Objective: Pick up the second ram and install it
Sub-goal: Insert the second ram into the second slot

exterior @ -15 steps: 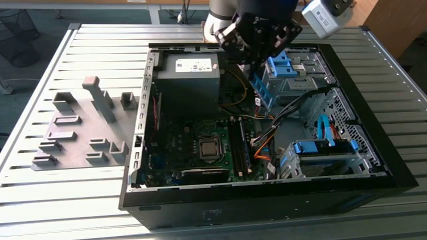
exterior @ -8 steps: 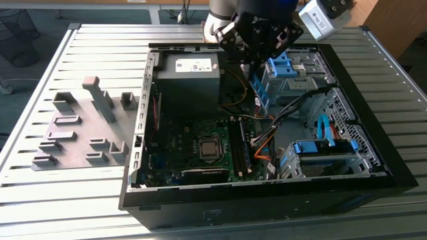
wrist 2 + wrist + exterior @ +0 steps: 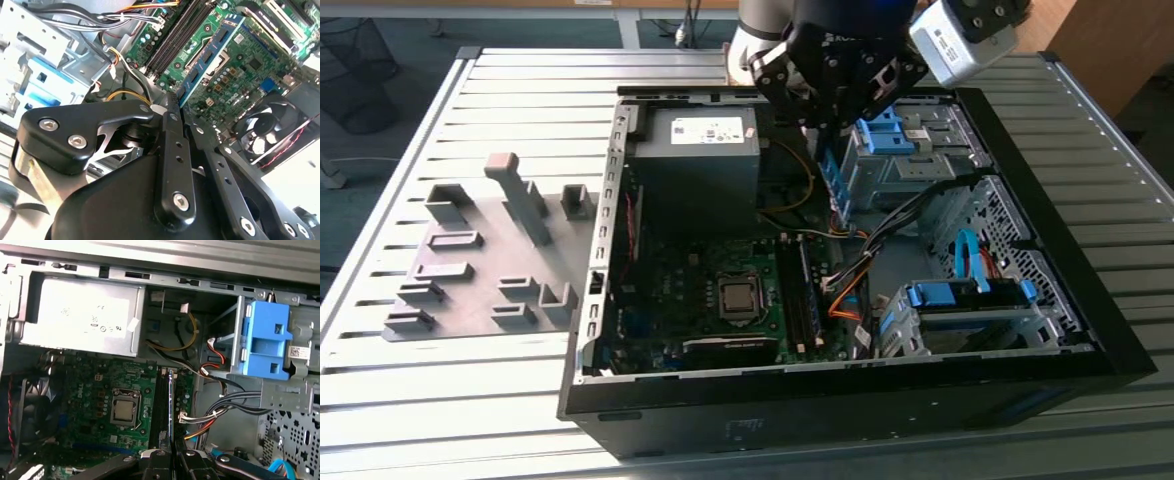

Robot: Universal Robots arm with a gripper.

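Black gripper (image 3: 172, 107) fingers sit clamped on the second ram (image 3: 210, 55), holding it edge-on above the motherboard (image 3: 105, 385) beside the memory slots (image 3: 161, 405). If the stick comes down tilted or off the slot line, it may jam, bend or strike the nearby cables (image 3: 225, 410).

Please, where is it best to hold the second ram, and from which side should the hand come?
Pinch the second ram across its two broad faces, since it is thin and flat. Come in line with its plane at one end, as the hand grips it now, so the rest is free for the memory slots.
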